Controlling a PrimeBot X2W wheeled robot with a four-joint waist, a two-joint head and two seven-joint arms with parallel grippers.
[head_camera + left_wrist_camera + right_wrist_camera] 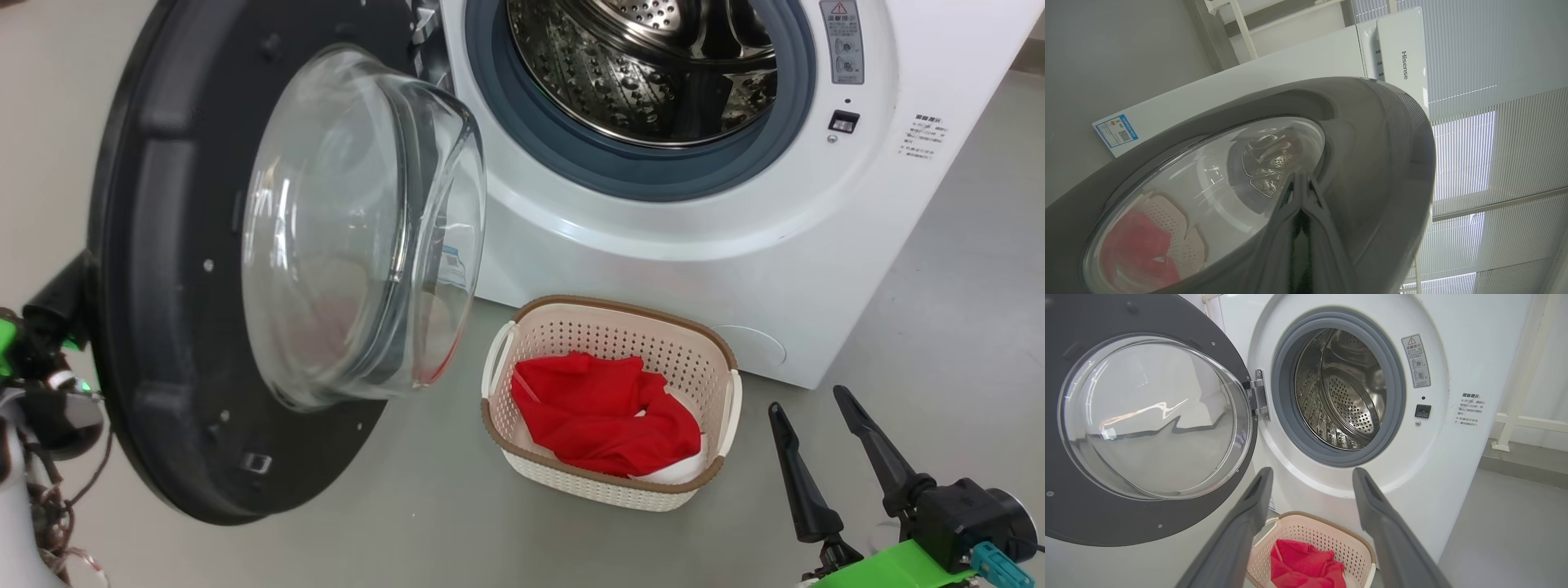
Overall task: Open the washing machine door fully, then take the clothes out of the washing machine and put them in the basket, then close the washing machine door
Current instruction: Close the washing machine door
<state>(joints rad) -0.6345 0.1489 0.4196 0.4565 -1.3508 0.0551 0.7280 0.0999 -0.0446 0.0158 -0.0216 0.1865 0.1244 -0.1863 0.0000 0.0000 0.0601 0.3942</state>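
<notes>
Plainly, from the head, the inner side of the washing machine door, swung wide to the left of the washing machine; from the left wrist, its glossy outer face instead, plus a blue label on the machine's white side. Closed left gripper, fingers pressed together, tips against or just off that outer rim, impossible to tell which. Spread right gripper, holding nothing, right of the basket on the floor before the machine, near but apart; inside the basket, red clothes.
</notes>
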